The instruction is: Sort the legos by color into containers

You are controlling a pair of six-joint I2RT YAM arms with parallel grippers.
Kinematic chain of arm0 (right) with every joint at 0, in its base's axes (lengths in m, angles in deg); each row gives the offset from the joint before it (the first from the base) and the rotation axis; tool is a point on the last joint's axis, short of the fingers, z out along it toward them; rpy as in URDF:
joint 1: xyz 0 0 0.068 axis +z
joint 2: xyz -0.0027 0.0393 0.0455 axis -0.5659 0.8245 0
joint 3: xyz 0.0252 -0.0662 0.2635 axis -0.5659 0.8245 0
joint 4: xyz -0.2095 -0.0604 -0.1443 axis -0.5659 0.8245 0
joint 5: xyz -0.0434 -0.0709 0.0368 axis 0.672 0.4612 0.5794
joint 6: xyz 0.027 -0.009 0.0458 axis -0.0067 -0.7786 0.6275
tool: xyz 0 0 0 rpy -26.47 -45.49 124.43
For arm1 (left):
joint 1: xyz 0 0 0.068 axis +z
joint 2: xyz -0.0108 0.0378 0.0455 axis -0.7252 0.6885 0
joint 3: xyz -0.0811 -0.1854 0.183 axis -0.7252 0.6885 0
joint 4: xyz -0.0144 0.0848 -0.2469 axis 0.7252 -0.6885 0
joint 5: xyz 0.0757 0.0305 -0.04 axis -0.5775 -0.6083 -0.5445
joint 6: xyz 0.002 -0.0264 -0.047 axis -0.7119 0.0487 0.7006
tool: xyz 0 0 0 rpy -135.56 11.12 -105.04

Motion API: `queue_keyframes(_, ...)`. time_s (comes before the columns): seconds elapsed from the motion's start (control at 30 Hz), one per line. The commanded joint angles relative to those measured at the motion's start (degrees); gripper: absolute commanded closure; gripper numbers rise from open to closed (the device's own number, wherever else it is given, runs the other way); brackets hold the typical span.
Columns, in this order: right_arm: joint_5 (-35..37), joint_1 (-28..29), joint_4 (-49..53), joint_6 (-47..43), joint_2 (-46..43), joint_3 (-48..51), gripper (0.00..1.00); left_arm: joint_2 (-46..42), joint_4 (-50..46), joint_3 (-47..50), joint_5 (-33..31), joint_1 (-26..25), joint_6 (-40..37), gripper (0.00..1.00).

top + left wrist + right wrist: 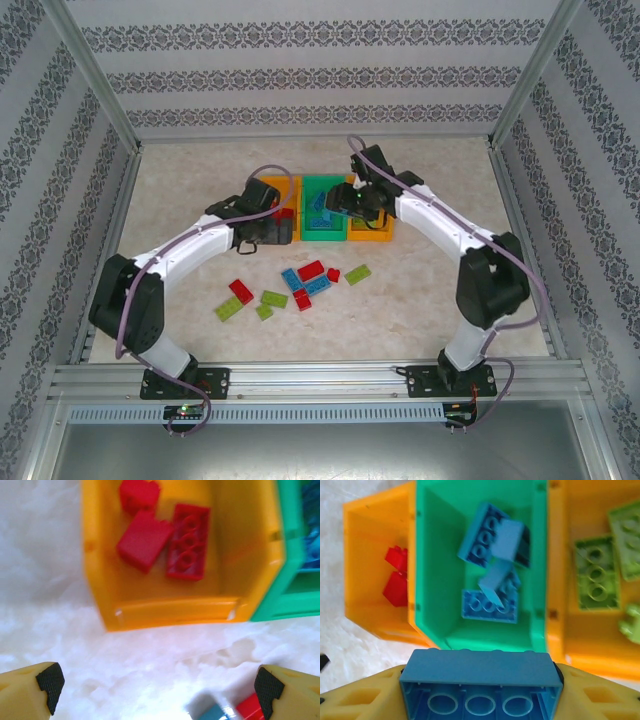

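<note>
- Right wrist: we see the right gripper [480,692] clamping a blue brick [480,670] by the green bin [432,610]
- Left wrist: the left gripper [157,685] gapes empty before the orange bin [165,612] with its red bricks [186,542]
- From above: loose legos [300,285] on the table [430,290]

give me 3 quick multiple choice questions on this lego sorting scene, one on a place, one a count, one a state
1. The binned blue bricks lie in: A. an orange bin B. the green bin C. neither
2. How many red bricks lie in the orange bin near the left gripper? A. none B. seven C. three
3. The right gripper is: A. shut on a blue brick B. open and empty C. shut on a red brick

Answers: B, the right wrist view shows them inside the green walls. C, the left wrist view shows three red pieces on its floor. A, its fingers clamp the blue brick's ends.
</note>
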Motion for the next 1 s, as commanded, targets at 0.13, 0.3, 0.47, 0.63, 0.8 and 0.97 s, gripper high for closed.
queue_keyframes(0.13, -4.5, -0.3, 0.8, 1.5, 11.8, -12.8, 0.44, -5.4, -3.5, 5.6, -3.2, 2.9, 3.9, 0.01)
queue_keyframes(0.3, -5.1, -0.6, 1.8, 2.6, 16.9, -17.8, 0.42, -5.6, -7.7, 8.2, -2.0, 2.9, 9.0, 0.01)
queue_keyframes(0.47, -5.1, -1.0, 2.8, 2.7, 19.4, -19.5, 0.36, -6.6, -8.2, 11.9, 0.7, 3.0, 12.5, 0.01)
queue_keyframes(0.63, -5.3, -1.0, 2.5, 2.5, 19.6, -18.8, 0.29, -8.0, -9.8, 14.0, 1.5, 3.0, 11.8, 0.01)
queue_keyframes(0.8, -6.1, -0.7, 2.1, 2.4, 19.3, -19.1, 0.24, -9.4, -10.3, 16.2, 2.9, 3.0, 9.4, 0.0)
queue_keyframes(0.97, -6.1, -0.6, 2.1, 2.1, 18.7, -19.3, 0.2, -9.8, -11.0, 17.7, 4.9, 3.0, 14.0, 0.0)
